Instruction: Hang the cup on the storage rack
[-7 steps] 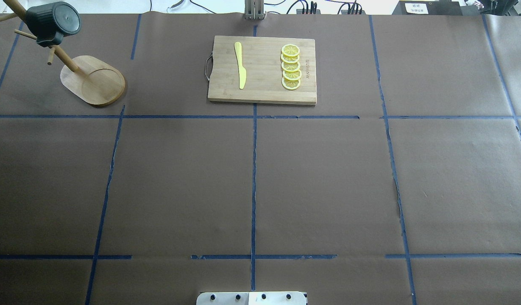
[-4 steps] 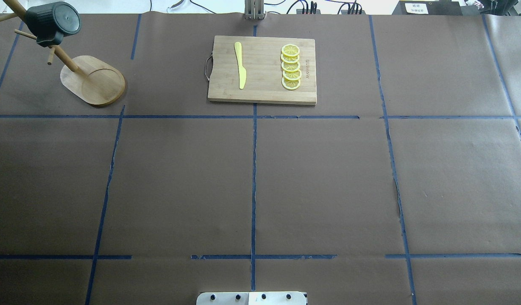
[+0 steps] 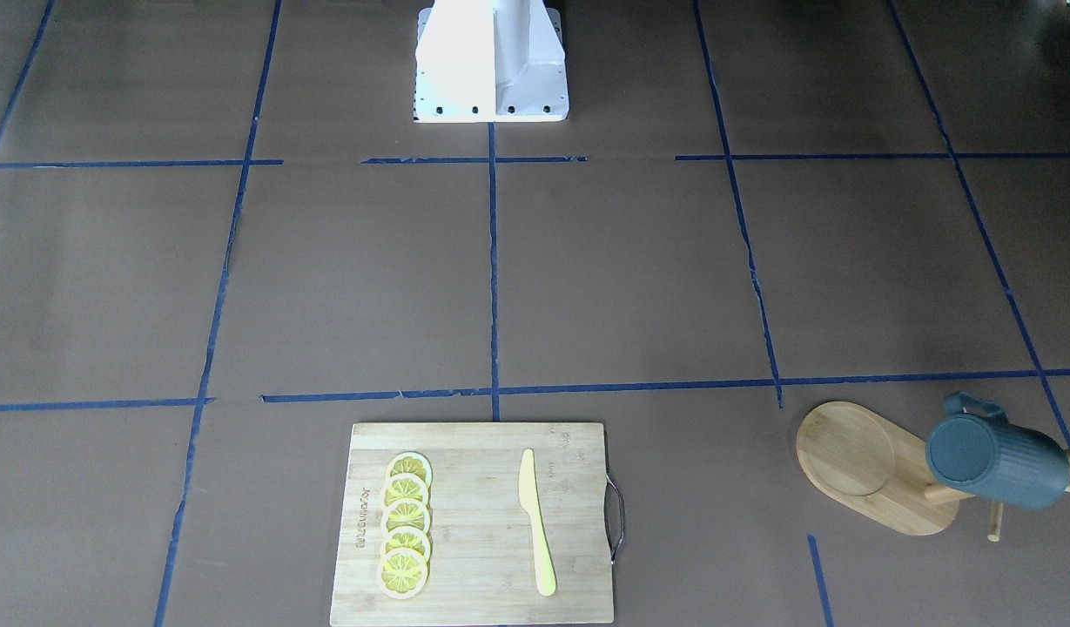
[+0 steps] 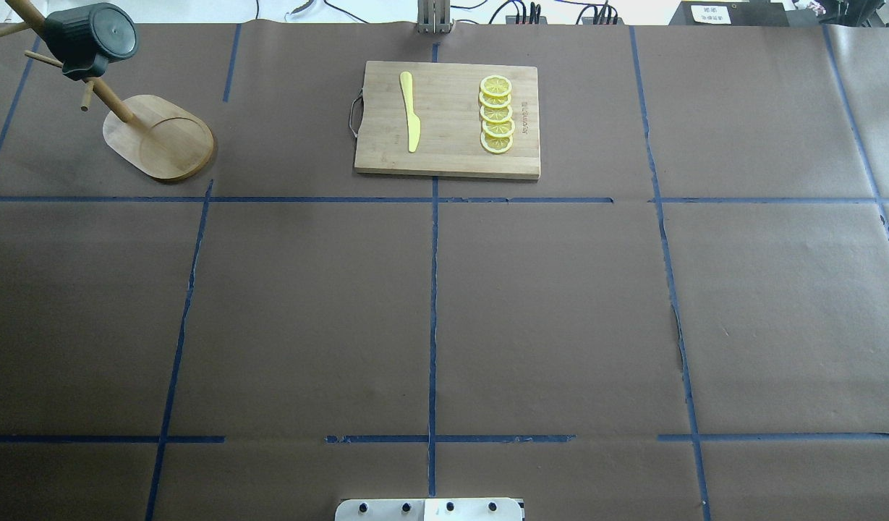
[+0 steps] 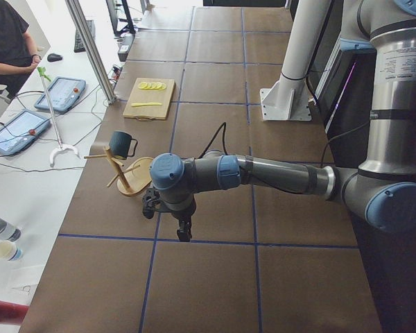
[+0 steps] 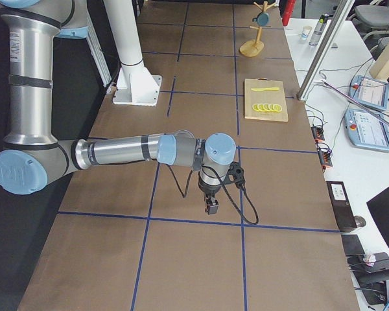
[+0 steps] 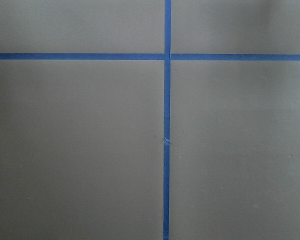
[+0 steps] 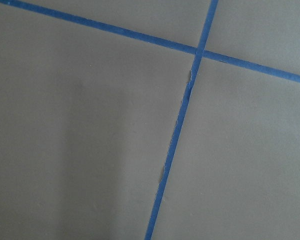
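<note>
Cup [image 4: 90, 36] hangs on storage rack [image 4: 162, 145]; left gripper [image 5: 184, 232], right gripper [image 6: 211, 207]: cannot tell how open.

Brown paper-covered table [image 4: 560, 311], blue tape lines [image 4: 433, 311]

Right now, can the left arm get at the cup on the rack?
Probably yes: the cup hangs on the storage rack in the far left corner, with only bare table between it and the left gripper.
</note>
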Controlling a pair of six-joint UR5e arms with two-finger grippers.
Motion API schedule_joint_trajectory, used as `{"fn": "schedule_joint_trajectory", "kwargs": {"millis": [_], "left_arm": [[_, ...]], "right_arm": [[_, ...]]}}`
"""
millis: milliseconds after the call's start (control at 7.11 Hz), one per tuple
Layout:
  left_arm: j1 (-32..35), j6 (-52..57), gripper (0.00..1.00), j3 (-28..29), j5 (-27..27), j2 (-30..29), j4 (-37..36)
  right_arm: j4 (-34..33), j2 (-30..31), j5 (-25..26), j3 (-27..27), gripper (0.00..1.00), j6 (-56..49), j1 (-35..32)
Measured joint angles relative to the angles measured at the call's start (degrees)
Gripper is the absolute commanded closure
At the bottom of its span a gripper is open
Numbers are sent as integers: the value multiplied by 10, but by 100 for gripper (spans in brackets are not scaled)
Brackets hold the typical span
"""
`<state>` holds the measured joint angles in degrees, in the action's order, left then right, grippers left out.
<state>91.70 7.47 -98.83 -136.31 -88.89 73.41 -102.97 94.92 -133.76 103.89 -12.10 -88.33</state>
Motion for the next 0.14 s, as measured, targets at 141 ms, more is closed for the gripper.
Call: {"fn": "schedule_joint_trajectory", "kwargs": {"millis": [141], "left_arm": [[0, 0, 0, 1, 0, 0, 0]], "right_arm": [[25, 2, -3, -3, 1, 64, 0]]}}
